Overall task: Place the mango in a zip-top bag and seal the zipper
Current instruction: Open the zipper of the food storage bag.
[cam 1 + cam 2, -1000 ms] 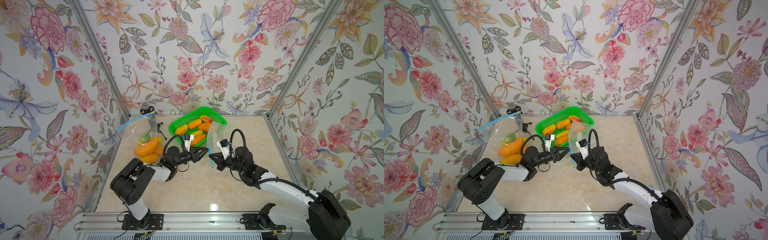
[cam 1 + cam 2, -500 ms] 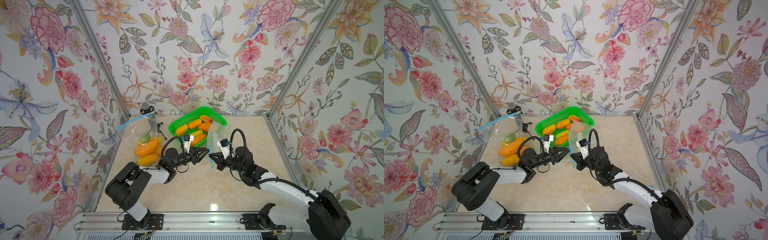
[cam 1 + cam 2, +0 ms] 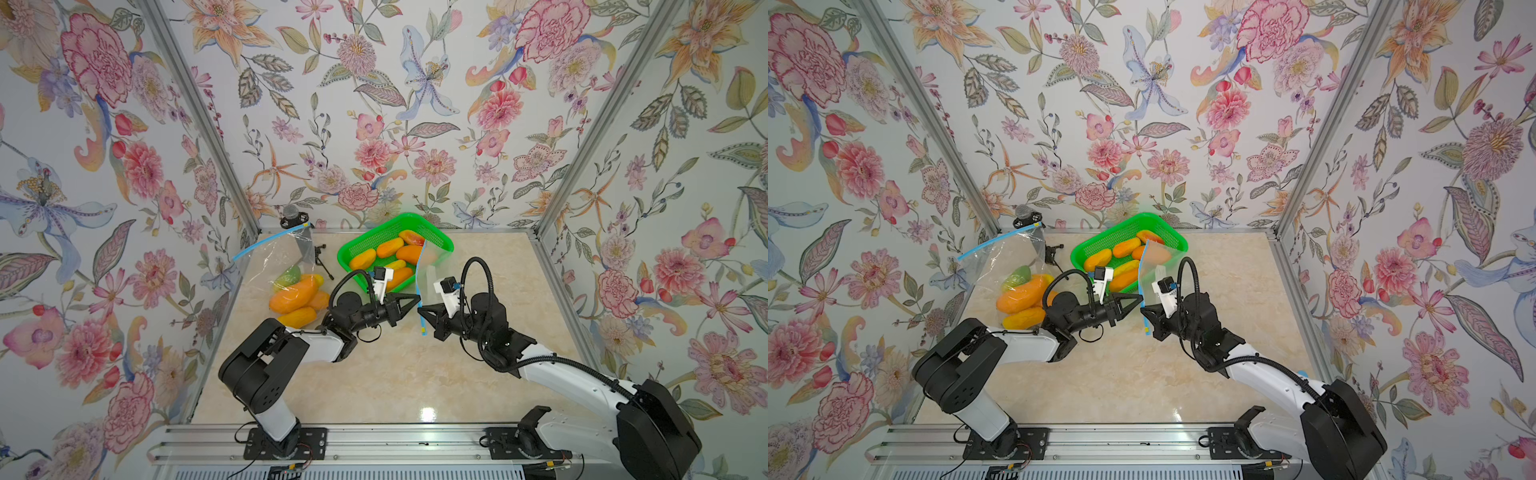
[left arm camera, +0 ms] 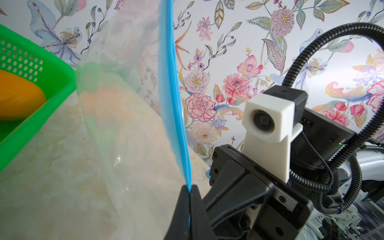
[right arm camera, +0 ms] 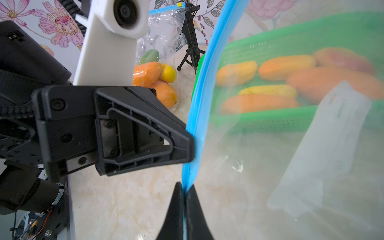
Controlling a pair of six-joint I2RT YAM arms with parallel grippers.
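A clear zip-top bag (image 3: 432, 274) with a blue zipper strip (image 3: 422, 286) hangs upright in front of the green basket (image 3: 440, 241). My left gripper (image 4: 189, 188) is shut on the zipper strip (image 4: 172, 104), and in both top views it reaches the strip from the left (image 3: 1140, 297). My right gripper (image 5: 184, 187) is also shut on the strip (image 5: 197, 116), just below the left one (image 3: 419, 309). Several orange and yellow mangoes (image 3: 363, 258) lie in the basket. Whether a mango is inside the held bag I cannot tell; the fruit shows blurred through the plastic.
A second clear bag (image 3: 286, 257) with several mangoes (image 3: 293, 295) stands at the left wall. A small black tripod (image 3: 322, 253) stands between it and the basket (image 3: 1177, 241). The two arms' fingertips nearly touch at mid-table.
My left gripper was already open at the blue zipper strip and has now shut on it. The right gripper has kept its hold and place.
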